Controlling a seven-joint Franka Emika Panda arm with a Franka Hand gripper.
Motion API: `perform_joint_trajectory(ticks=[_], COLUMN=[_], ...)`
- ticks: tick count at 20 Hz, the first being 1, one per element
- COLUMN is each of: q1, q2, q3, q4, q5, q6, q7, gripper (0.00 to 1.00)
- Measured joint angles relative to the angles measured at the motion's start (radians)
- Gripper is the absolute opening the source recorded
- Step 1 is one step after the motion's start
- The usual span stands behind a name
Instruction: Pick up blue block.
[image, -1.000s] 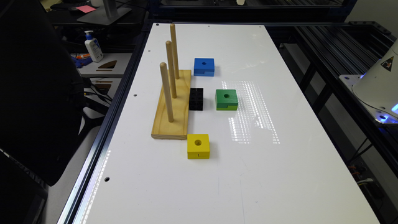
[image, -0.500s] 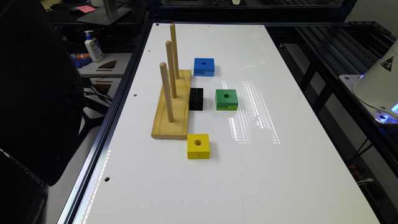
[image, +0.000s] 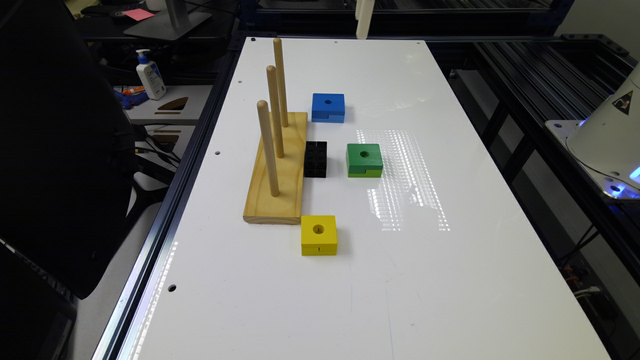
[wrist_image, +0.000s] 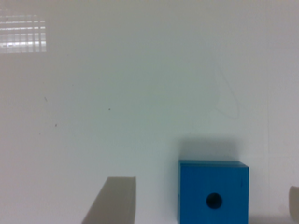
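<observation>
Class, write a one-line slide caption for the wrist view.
Blue block with a round hole in its top, resting on the white table.

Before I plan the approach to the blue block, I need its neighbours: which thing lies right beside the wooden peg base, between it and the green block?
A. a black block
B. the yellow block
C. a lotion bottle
A: the black block sits against the wooden peg base, with the green block on its other side.

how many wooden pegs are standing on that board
3: upright wooden pegs in a row on the pale wooden base board: the nearest, the middle, the farthest.
</observation>
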Motion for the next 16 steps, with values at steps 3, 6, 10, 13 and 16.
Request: perform_joint_trajectory(ticks=[3,6,10,13,16], q1=[0.0,0.0,0.0,0.0,0.0], q2=[0.006,0.012,0.053,0.083,0.09], q3=[0.003,0.006,0.008,0.009,0.017], q4=[0.013,0.014,0.014,0.015,0.018], q5=[0.0,0.0,0.0,0.0,0.0], q6=[-0.001,0.0,0.031,0.058,0.066], q7=[0.0,0.0,0.0,0.0,0.003], gripper=[1.0,1.0,1.0,1.0,1.0])
